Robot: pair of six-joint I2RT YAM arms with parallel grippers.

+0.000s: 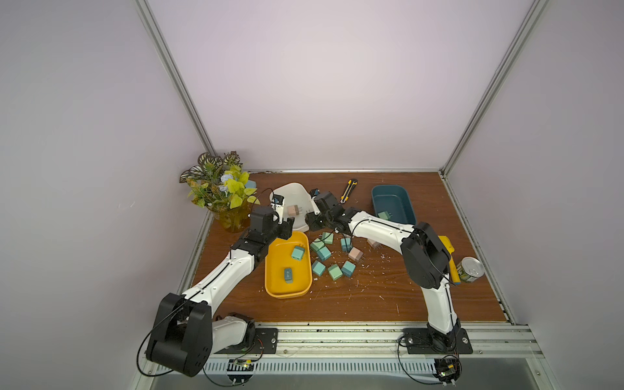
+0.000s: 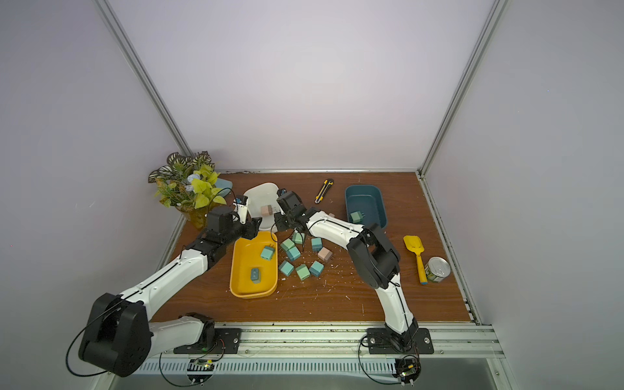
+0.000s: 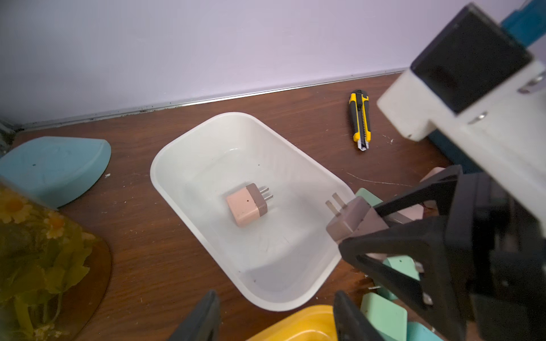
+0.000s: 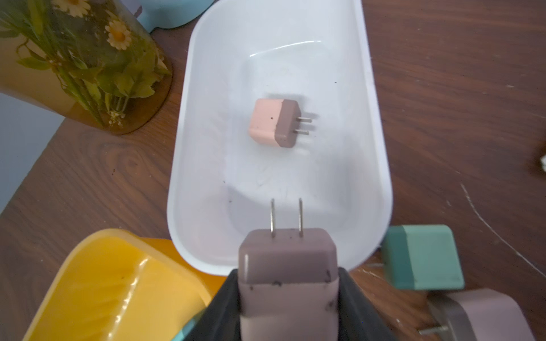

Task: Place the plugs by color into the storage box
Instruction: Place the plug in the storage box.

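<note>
My right gripper point(image 4: 288, 277) is clamped on a pink plug point(image 4: 288, 251). The jaws press its two opposite flat sides, and the brown end with both prongs points forward over the near rim of the white box point(image 4: 206, 177). That box sits far and left of centre on the table point(image 1: 371, 304), and a second pink plug point(image 4: 267, 122) lies on its side in the middle of it. My left gripper point(image 3: 276, 319) hangs just near of the white box, above the far end of the yellow box point(image 1: 280, 263), with its jaws apart and nothing between them. I judge the plug light, rigid and hard-shelled — a short drop should not harm it. The plastic faces look smooth, so a grip near a corner may let it twist; hold it across the flat sides at mid-body, clear of the prongs. The prongs are thin and could catch on the rim, so carry them past it before letting go. The loose plugs point(image 1: 324, 253) on the table between the arms call for the same hold — several lie packed together, leaving little room for the jaws.
</note>
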